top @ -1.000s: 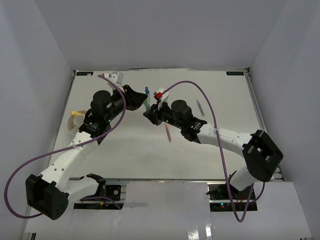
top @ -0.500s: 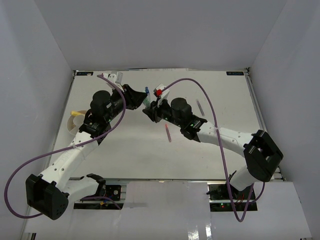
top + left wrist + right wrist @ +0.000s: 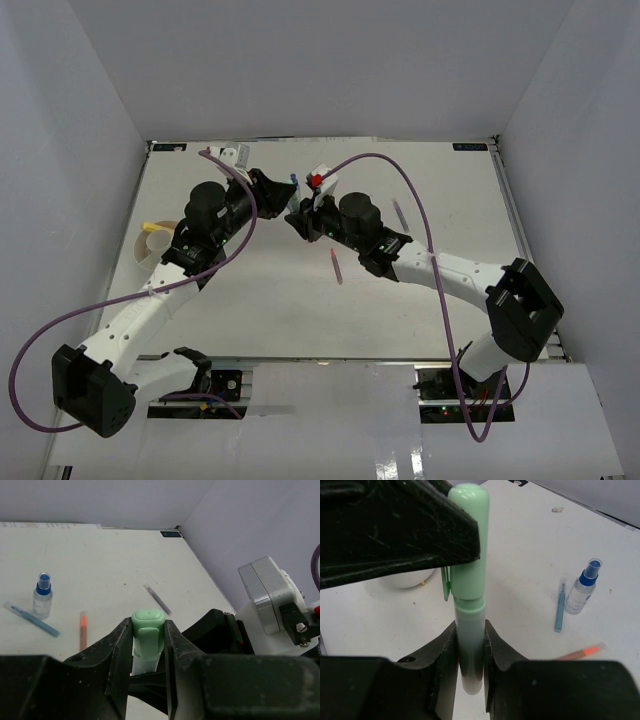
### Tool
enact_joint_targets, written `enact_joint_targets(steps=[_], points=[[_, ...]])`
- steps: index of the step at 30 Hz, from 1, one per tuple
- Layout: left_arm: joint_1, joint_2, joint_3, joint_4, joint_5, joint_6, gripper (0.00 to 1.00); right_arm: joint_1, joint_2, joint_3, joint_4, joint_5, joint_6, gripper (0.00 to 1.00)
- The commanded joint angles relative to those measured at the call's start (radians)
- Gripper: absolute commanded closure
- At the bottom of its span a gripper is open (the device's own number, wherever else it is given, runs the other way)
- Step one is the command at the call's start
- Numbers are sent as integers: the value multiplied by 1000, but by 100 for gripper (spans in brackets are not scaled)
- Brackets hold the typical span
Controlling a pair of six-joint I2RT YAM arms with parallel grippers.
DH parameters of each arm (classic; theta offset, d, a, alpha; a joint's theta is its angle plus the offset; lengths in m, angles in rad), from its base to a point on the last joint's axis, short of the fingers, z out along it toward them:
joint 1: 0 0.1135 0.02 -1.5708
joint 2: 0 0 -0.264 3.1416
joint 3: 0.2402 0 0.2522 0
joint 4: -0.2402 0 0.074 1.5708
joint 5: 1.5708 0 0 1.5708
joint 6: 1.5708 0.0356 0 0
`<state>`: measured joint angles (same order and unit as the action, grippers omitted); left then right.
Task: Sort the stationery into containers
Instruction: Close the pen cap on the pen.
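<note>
A light green marker (image 3: pixel 468 580) is held between both grippers above the table. My left gripper (image 3: pixel 148 626) is shut on its capped end (image 3: pixel 148 632). My right gripper (image 3: pixel 469 630) is shut on its barrel. In the top view the left gripper (image 3: pixel 277 194) and right gripper (image 3: pixel 299 216) meet tip to tip at the back middle of the table. The white round dish (image 3: pixel 145 262) lies at the left, partly hidden under the left arm, with a yellow item (image 3: pixel 150 227) in it. Its rim also shows in the right wrist view (image 3: pixel 412 579).
On the table lie a white blue-capped spray bottle (image 3: pixel 42 596), a blue pen (image 3: pixel 32 620), an orange pen (image 3: pixel 83 630) and a purple pen (image 3: pixel 158 599). In the top view the orange pen (image 3: pixel 336 267) and purple pen (image 3: pixel 400 215) lie by the right arm.
My right gripper has held the green marker about in place at the left gripper. My left arm has shifted slightly right, and its jaws now grip the cap.
</note>
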<state>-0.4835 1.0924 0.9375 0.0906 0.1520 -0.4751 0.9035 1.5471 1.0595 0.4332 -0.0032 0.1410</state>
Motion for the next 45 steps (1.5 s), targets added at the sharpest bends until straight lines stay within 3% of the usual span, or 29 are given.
enact_joint_targets(steps=[1, 11, 23, 35, 41, 45], points=[[-20, 4, -2, -45, -46, 32, 100, 3, -5, 65, 79, 58, 17, 92], [-78, -3, -3, -86, -106, 24, 100, 2, -28, 42, 165, 60, 17, 92], [-84, -12, -19, -239, -78, -28, 100, -5, -65, 33, 251, -92, -67, 92], [-83, 14, -12, -262, -137, -65, 100, -5, -45, 37, 282, -78, 22, 92], [-92, 24, -5, -292, -146, -88, 100, -6, -35, 56, 274, -43, 12, 92], [-102, 29, 6, -304, -177, -48, 100, -6, -15, 118, 184, -50, 5, 92]])
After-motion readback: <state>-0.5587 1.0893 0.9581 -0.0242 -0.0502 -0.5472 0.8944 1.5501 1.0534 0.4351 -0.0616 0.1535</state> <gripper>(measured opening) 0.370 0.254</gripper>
